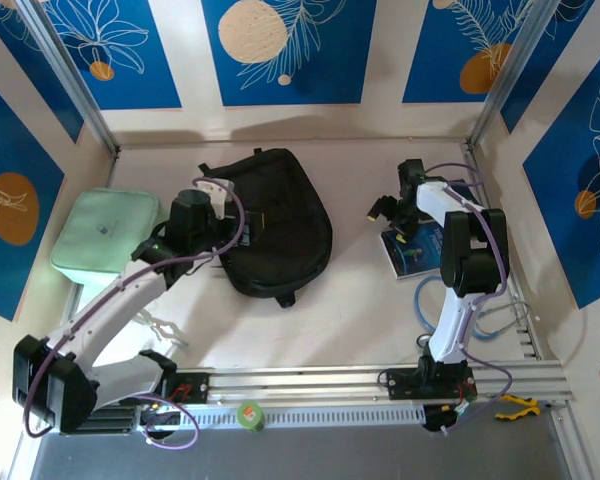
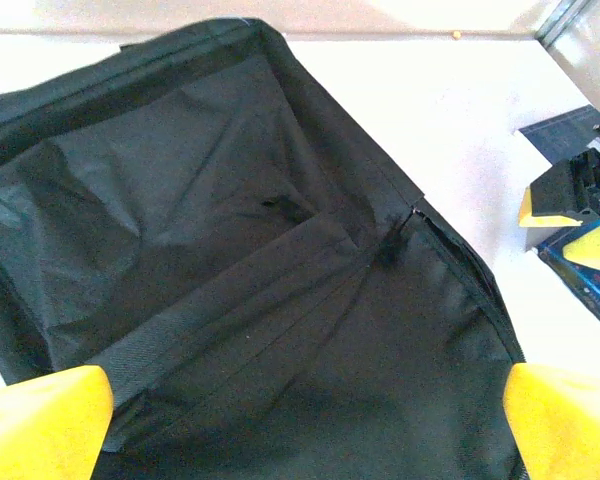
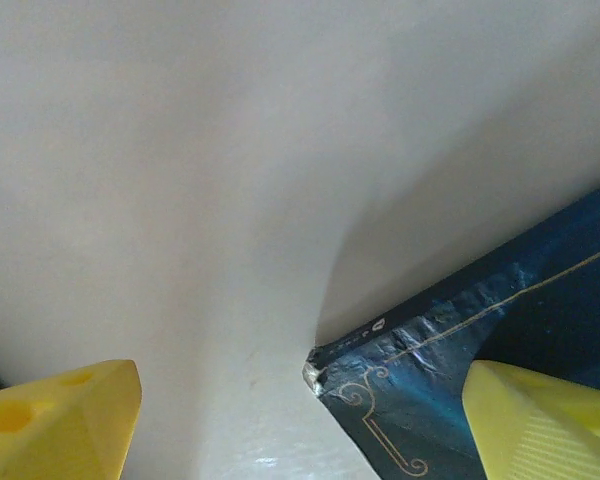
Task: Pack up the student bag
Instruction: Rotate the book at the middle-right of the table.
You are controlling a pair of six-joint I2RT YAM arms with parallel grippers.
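Note:
The student bag (image 1: 285,225) is a large black fabric backpack lying flat in the middle of the table. My left gripper (image 1: 217,192) hovers at its upper left edge. In the left wrist view the black fabric (image 2: 250,260) spreads under my left gripper (image 2: 305,430), which is open, with its yellow fingertips (image 2: 45,420) wide apart and nothing between them. My right gripper (image 1: 388,222) stands open at the left corner of a dark blue book (image 1: 420,248). In the right wrist view the book's worn corner (image 3: 450,380) lies between the open yellow fingertips (image 3: 60,420), untouched.
A pale mint-green rectangular bag (image 1: 105,232) lies left of the backpack, under the left arm. Blue cable loops (image 1: 480,322) sit at the right near the wall. A green tape roll (image 1: 250,413) rests on the front rail. Walls close in the table on three sides.

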